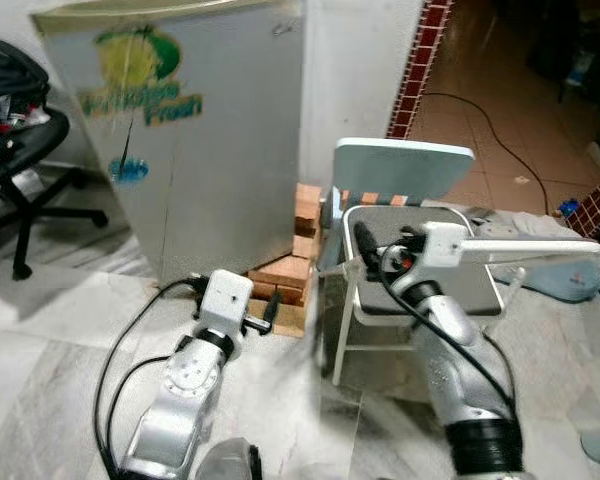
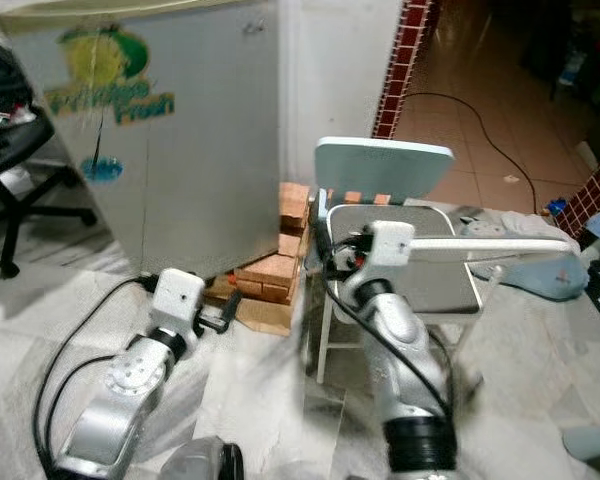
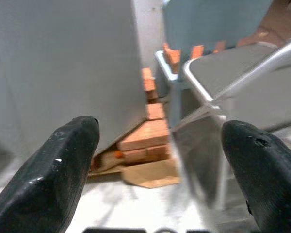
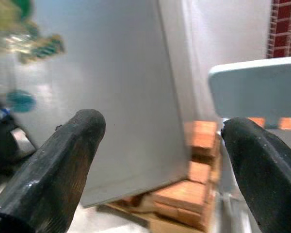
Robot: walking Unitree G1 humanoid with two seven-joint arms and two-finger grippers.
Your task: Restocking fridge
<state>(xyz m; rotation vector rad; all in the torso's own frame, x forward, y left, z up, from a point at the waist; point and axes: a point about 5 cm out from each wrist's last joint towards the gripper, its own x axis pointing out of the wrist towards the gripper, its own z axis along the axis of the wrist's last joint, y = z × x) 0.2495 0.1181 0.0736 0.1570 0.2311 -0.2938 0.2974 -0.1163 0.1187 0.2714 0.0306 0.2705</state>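
Both end effectors are released and holding nothing right now. The left end effector (image 3: 160, 160) has its two black fingers (image 3: 53, 179) spread wide, low over the pale marble floor (image 1: 50, 340), pointing at the bottom corner of the fridge (image 1: 195, 140). The right end effector (image 4: 160, 160) is higher up, fingers just as far apart, hanging over the near edge of the grey seat of a folding chair (image 1: 420, 260) with a white frame. The fridge is the small silver one straight ahead, door shut, green and yellow fruit logo (image 1: 140, 75) on the front, and it's standing on bricks left of the chair. Wedged between the fridge and the chair there's a stack of orange bricks (image 1: 295, 250) on what looks like a bit of cardboard, though the view is a bit blurry there. A black office chair (image 1: 20, 150) sits off to the far left, and a black cable (image 1: 490, 130) snakes across the brown tile floor behind.
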